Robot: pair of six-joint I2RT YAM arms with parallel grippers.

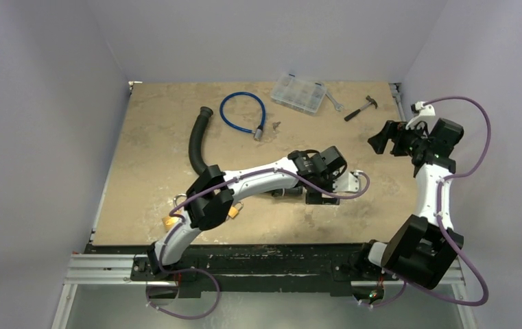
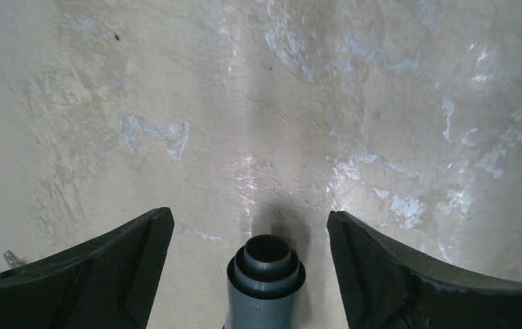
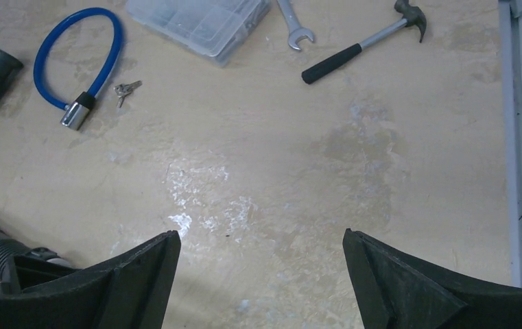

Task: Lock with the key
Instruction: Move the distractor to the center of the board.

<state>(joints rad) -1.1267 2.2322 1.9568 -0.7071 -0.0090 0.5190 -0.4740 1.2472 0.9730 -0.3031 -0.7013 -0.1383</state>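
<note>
The blue cable lock [image 1: 258, 134] lay at the far middle of the tabletop [image 1: 149, 147], its loop closed into a ring and its metal head toward the near side. The small bunch of keys [image 1: 276, 125] lay just beside that head, apart from it. Neither arm was touching them. The left gripper [image 2: 250, 218] sat low over the middle of the tabletop with its jaws spread wide. The grey stepped end of a tube [image 2: 266, 274] lay between them, touching neither finger. A black corrugated hose [image 1: 195, 140] curved from the far left toward that arm. The right gripper [image 3: 261, 236] hung over the right side, well apart from the lock, with its jaws also spread and nothing between them. Behind the lock a clear compartment box [image 1: 299, 91] stood at the far edge, with a wrench [image 1: 333, 101] and a hammer [image 1: 362, 108] to its right.
</note>
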